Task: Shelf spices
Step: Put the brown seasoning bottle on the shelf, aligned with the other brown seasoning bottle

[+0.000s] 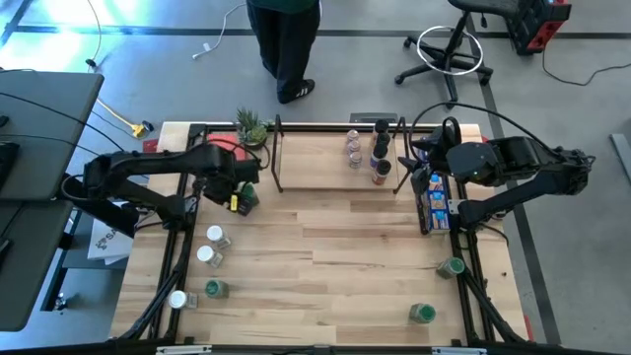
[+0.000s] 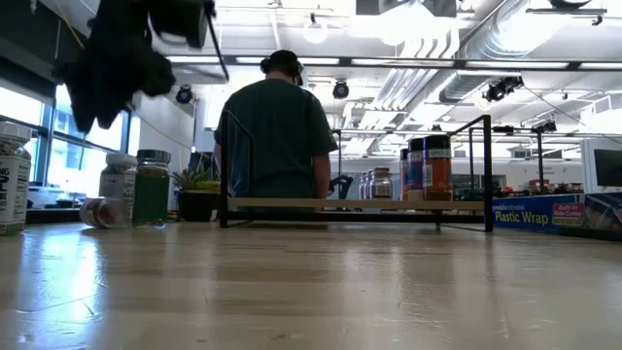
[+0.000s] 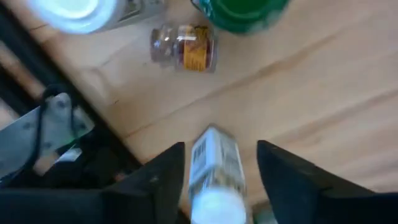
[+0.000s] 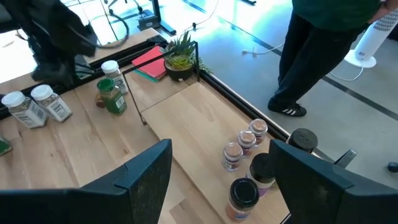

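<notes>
Beyond the shelf (image 2: 355,205) a blue box (image 2: 556,214) reads "Plastic Wrap"; both hands gape.

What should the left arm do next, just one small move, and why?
Probably lower the left gripper toward the white-capped spice jar: it sits below the open fingers, left of the light-wood shelf, not on it. The right gripper waits open at the shelf's right end.

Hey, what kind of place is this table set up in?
Probably a robotics lab or workshop, not a home kitchen. Exposed ducts run along the ceiling, cables trail over the bare grey floor by a rolling stool, and a person stands behind the shelf.
</notes>
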Robot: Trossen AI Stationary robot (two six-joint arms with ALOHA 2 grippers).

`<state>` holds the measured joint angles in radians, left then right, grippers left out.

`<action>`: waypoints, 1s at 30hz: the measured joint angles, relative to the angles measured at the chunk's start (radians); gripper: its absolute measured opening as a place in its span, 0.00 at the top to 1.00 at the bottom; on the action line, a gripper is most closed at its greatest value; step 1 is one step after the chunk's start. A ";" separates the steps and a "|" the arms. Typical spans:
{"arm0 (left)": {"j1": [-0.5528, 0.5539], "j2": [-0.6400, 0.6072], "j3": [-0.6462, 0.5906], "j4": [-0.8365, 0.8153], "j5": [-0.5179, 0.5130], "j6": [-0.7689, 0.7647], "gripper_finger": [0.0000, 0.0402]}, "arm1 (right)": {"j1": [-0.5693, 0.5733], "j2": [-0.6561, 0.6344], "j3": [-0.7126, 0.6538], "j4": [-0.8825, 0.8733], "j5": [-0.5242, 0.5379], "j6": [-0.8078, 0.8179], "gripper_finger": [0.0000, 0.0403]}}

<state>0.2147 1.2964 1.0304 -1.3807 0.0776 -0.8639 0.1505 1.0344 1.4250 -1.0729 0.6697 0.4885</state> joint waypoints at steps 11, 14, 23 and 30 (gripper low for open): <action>0.028 0.000 -0.220 0.263 -0.073 -0.051 0.35 | 0.000 0.000 0.000 0.000 -0.012 0.000 0.35; 0.028 0.000 -0.251 0.299 -0.107 -0.051 0.35 | 0.000 0.000 0.000 0.000 -0.014 0.001 0.35; 0.028 -0.001 -0.272 0.336 -0.215 0.001 0.35 | 0.000 0.000 0.000 0.001 -0.019 0.008 0.35; 0.025 0.032 -0.272 0.360 -0.226 0.011 0.35 | 0.000 0.000 0.000 0.001 -0.019 0.024 0.35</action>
<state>0.2402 1.3283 0.7586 -1.0208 -0.1482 -0.8527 0.1505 1.0344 1.4250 -1.0718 0.6503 0.5120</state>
